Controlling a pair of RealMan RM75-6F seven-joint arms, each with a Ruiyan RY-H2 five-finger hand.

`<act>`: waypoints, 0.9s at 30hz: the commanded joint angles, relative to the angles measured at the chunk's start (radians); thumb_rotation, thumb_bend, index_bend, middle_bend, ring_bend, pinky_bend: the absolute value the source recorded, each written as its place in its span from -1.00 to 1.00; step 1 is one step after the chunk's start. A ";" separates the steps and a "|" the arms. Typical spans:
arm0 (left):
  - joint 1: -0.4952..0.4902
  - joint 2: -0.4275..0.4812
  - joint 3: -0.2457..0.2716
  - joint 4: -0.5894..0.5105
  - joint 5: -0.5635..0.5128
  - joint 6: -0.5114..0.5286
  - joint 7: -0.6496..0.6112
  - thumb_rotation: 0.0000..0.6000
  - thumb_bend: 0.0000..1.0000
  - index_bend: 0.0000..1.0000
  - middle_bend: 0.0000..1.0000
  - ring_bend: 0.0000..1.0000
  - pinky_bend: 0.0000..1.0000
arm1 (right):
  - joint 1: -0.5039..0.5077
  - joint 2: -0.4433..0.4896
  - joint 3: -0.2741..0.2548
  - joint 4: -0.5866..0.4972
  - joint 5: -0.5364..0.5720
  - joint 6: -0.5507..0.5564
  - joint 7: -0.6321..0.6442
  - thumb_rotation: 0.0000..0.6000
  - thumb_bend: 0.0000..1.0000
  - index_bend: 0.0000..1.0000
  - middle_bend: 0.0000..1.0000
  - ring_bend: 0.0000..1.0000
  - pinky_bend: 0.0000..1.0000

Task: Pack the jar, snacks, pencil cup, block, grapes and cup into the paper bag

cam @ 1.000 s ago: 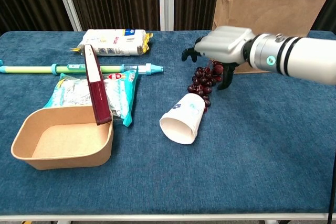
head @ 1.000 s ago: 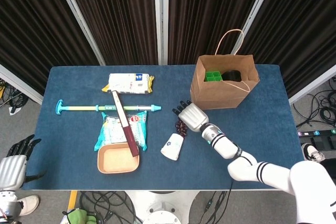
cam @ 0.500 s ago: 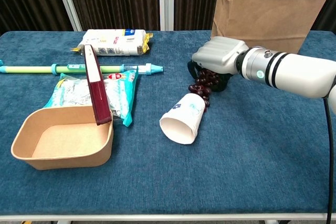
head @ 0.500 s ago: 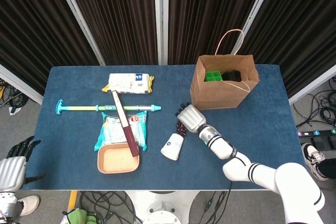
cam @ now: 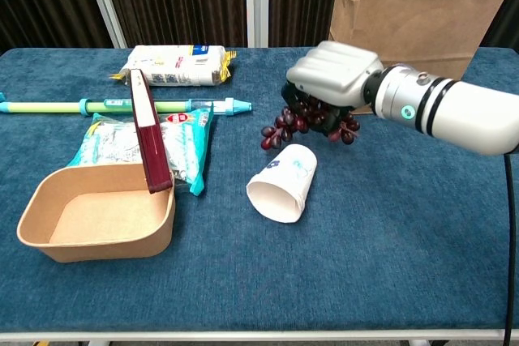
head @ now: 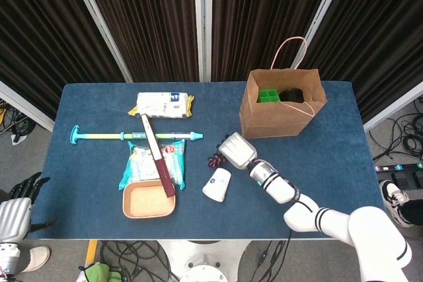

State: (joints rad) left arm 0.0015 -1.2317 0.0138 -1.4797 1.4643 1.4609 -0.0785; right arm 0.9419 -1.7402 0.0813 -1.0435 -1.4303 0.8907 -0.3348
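Grape step: right hand (cam: 336, 74) fingers (cam: 312, 111) curled round the grapes (cam: 285, 121); next, over into the paper bag (head: 283, 107) beyond.

Grapes (cam: 302, 121) behind cup (cam: 283, 183)

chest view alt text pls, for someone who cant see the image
The robot's right hand holds a bunch of dark grapes just above a blue table, behind a white paper cup lying on its side. A brown paper bag stands behind; to the left lie snack packs, a cardboard tray and a pump-like tube.
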 commanded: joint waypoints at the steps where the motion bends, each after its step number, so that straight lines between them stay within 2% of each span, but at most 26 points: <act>1: 0.000 0.000 0.000 0.001 0.002 0.000 -0.001 1.00 -0.92 -0.56 -0.65 -0.73 -0.71 | -0.028 0.110 0.013 -0.149 -0.073 0.121 0.043 1.00 -0.22 0.39 0.24 -0.04 0.34; 5: -0.004 0.001 -0.001 0.000 0.010 0.002 0.003 1.00 -0.92 -0.56 -0.65 -0.73 -0.71 | -0.052 0.226 0.048 -0.300 -0.135 0.247 0.064 1.00 -0.22 0.41 0.26 -0.04 0.33; 8: -0.008 0.001 -0.002 -0.005 0.014 0.000 0.007 1.00 -0.92 -0.56 -0.65 -0.73 -0.71 | -0.069 0.312 0.094 -0.398 -0.155 0.324 0.065 1.00 -0.22 0.41 0.26 -0.04 0.30; 14: -0.013 0.002 -0.003 -0.014 0.019 -0.003 0.014 1.00 -0.92 -0.56 -0.65 -0.73 -0.71 | -0.112 0.459 0.200 -0.526 -0.102 0.409 0.066 1.00 -0.22 0.41 0.26 -0.05 0.27; 17: -0.015 0.002 -0.002 -0.015 0.021 -0.006 0.015 1.00 -0.92 -0.56 -0.65 -0.73 -0.71 | -0.133 0.510 0.246 -0.537 -0.048 0.427 0.080 1.00 -0.23 0.41 0.26 -0.05 0.27; 20: -0.020 0.005 -0.002 -0.018 0.022 -0.013 0.018 1.00 -0.92 -0.56 -0.65 -0.73 -0.71 | -0.146 0.546 0.279 -0.505 0.014 0.414 0.088 1.00 -0.23 0.41 0.26 -0.05 0.27; 27: -0.026 0.005 -0.002 -0.027 0.026 -0.017 0.025 1.00 -0.92 -0.56 -0.65 -0.73 -0.71 | -0.152 0.545 0.315 -0.378 0.205 0.309 0.094 1.00 -0.25 0.38 0.26 -0.06 0.24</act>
State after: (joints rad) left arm -0.0246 -1.2264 0.0112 -1.5064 1.4900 1.4446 -0.0541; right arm 0.7932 -1.1944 0.3786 -1.4696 -1.2893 1.2497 -0.2483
